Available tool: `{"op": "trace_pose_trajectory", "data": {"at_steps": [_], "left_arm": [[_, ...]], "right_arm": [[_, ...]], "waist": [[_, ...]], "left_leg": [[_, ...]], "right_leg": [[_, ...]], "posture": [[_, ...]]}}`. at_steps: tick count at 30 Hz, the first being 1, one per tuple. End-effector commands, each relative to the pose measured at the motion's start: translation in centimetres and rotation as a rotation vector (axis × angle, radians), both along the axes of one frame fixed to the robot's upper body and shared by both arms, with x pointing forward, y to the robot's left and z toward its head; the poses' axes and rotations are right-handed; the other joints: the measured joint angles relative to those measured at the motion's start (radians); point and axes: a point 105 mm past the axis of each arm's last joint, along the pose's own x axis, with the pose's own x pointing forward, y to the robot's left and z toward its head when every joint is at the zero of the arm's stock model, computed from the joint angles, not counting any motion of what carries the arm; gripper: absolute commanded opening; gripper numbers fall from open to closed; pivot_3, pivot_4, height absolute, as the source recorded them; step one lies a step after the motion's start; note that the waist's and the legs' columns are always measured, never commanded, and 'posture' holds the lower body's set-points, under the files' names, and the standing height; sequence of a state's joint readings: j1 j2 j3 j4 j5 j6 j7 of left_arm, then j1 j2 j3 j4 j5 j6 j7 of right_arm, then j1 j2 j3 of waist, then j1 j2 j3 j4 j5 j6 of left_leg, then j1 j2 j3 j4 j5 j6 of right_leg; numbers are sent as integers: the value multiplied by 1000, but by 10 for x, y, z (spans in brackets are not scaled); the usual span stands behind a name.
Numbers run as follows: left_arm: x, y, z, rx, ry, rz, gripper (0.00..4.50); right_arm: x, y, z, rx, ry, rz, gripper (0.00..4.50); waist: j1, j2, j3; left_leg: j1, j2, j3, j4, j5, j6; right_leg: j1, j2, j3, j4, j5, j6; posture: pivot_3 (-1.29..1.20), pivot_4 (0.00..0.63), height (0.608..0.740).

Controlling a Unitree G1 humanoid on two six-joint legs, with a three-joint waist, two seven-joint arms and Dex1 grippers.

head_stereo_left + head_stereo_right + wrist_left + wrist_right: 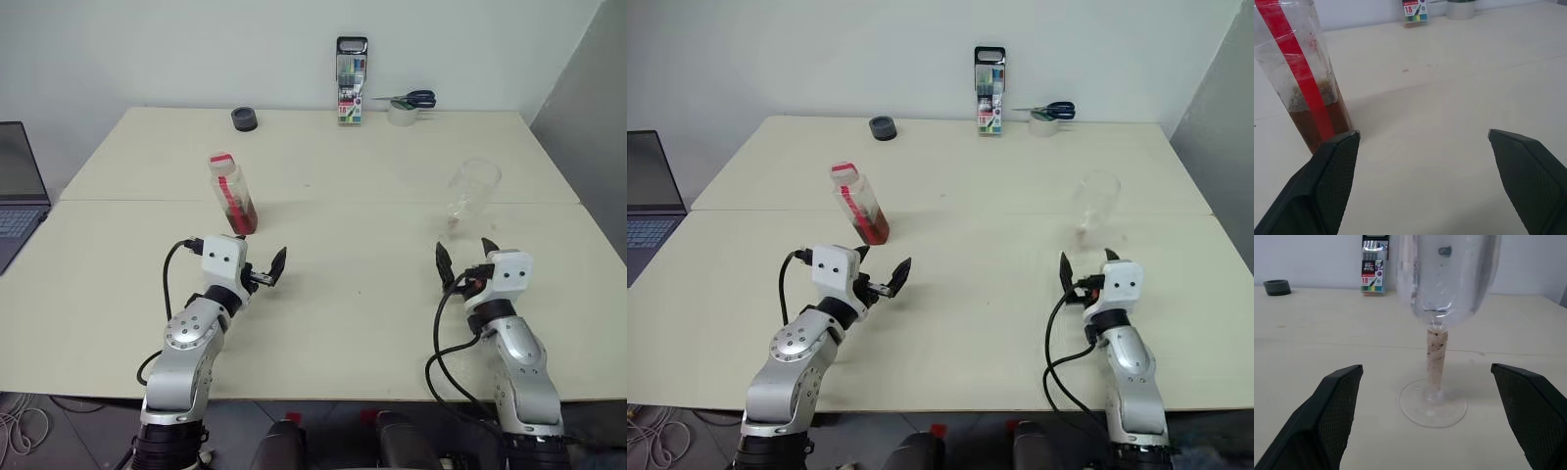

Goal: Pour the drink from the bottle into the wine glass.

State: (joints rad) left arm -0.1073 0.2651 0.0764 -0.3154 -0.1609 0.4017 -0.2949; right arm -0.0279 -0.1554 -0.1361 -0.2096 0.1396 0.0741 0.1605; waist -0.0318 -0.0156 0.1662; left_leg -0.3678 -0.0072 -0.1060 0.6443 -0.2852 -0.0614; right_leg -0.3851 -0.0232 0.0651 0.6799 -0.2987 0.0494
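Both claws gape wide and empty: left gripper [263,273] just short of the bottle [233,195], right gripper [464,262] before the wine glass [470,197], right of the bottle. Centre the bottle's body between the pads, then squeeze gently.

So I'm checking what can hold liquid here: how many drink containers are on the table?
2: the bottle stands ahead of the left gripper, and the wine glass stands ahead of the right gripper.

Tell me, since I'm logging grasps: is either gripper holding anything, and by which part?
Nothing is held. The left gripper is open short of the bottle; the right gripper is open before the wine glass.
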Motion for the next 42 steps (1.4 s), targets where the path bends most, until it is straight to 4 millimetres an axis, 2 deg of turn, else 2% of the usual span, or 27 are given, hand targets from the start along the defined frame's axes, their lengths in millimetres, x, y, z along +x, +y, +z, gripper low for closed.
{"op": "trace_pose_trajectory", "data": {"at_steps": [1,16,30,32,35,39,42], "left_arm": [[-3,-6,20,-12,-94,-20,4477],[-1,-5,17,26,-83,2,4477],[1,-5,17,14,-99,19,4477],[0,-7,19,-43,-95,-6,4477],[2,0,23,-36,-115,34,4477],[14,8,22,5,-113,135,4477],[20,11,23,10,-121,188,4477]], "right_arm": [[0,-2,13,1,-60,-11,4500],[2,0,12,-8,-50,12,4500],[-2,19,19,-59,-58,179,4500],[-6,39,22,-37,-27,329,4500],[-17,68,26,-74,20,539,4500],[-26,92,33,-114,62,720,4500],[-25,99,39,-146,73,772,4500]], "waist": [[0,0,0],[0,0,0],[0,0,0],[0,0,0],[-1,0,0],[1,0,0],[2,-1,1]], "left_leg": [[0,0,0,0,0,0],[0,0,0,0,0,0],[0,0,0,0,0,0],[0,0,0,0,0,0],[0,0,0,0,0,0],[0,0,-1,0,0,0],[0,0,-1,1,0,0]], "right_leg": [[0,0,0,0,0,0],[0,0,0,0,0,0],[0,0,0,0,0,0],[0,0,0,0,0,0],[0,0,0,0,0,0],[1,0,-1,0,0,0],[1,0,-1,0,0,0]], "posture": [[0,150,740],[0,150,740],[0,150,740],[0,150,740],[0,150,740],[0,150,740],[0,150,740]]}}
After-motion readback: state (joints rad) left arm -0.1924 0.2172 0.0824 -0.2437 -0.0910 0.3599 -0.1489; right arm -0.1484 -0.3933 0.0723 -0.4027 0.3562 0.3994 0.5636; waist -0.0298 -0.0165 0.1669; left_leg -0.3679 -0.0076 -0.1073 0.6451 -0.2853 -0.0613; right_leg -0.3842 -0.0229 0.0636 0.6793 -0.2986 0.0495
